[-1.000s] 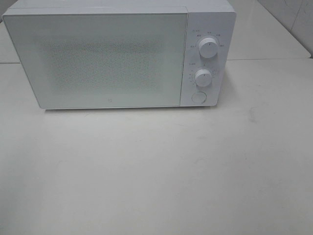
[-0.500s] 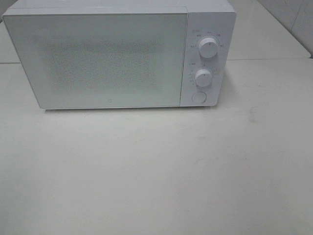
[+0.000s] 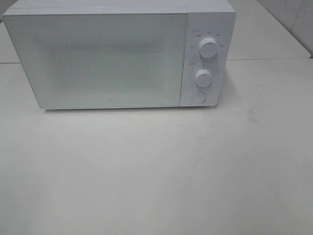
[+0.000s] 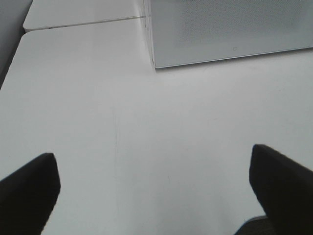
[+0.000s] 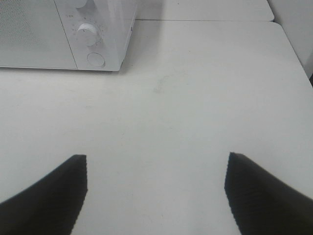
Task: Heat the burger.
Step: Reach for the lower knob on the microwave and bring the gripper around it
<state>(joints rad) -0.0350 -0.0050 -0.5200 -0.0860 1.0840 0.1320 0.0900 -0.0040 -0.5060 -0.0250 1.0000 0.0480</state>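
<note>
The burger is out of view in every frame. A white microwave (image 3: 117, 54) stands at the back of the table with its door shut; its frosted window shows nothing inside. The microwave (image 4: 230, 29) corner appears in the left wrist view, and the microwave (image 5: 63, 34) control side in the right wrist view. My left gripper (image 4: 154, 188) is open above bare tabletop, with nothing between its black fingers (image 4: 29, 191). My right gripper (image 5: 156, 191) is open too, its dark fingers (image 5: 259, 196) wide apart over the table, well short of the microwave. Neither gripper shows in the exterior high view.
Two round knobs (image 3: 208, 47) (image 3: 203, 77) and a round door button (image 3: 198, 97) sit on the microwave's right panel. A white table (image 3: 156, 171) stretches in front. A seam (image 3: 274, 59) runs across the table behind, and a tiled wall (image 3: 293, 19) rises at the far right.
</note>
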